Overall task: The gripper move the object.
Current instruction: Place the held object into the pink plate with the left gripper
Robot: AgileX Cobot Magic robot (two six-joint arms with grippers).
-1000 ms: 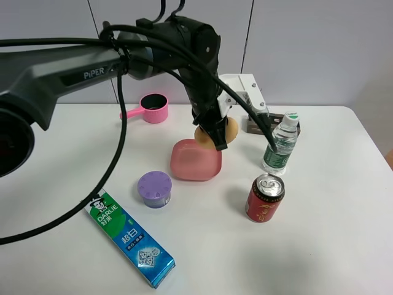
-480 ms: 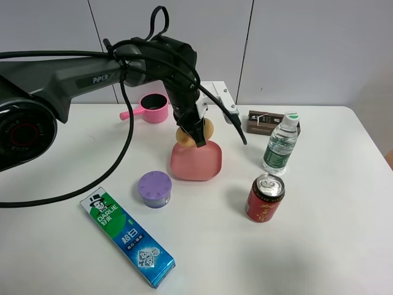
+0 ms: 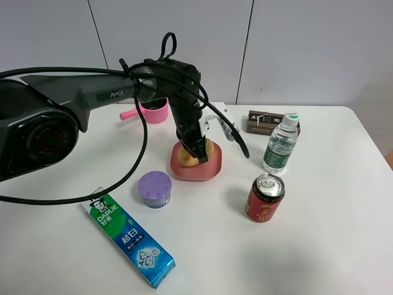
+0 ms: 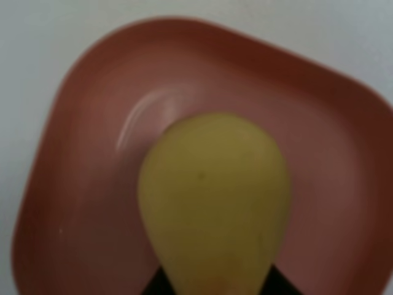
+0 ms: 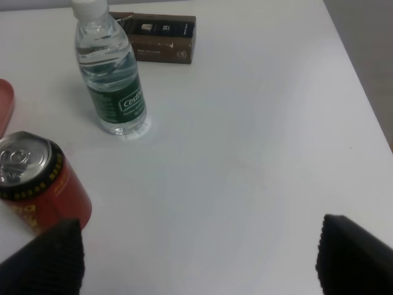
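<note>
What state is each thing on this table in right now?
Left hand, shut on the potato.
Potato, gripped, down in the pink plate.
Right hand, open, empty.
Water bottle, upright, capped.
Can, upright.
Purple container, lid on.
Toothpaste box, lying flat.

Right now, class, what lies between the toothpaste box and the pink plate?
The purple lidded container stands between the toothpaste box and the pink plate, seen in the exterior high view.
</note>
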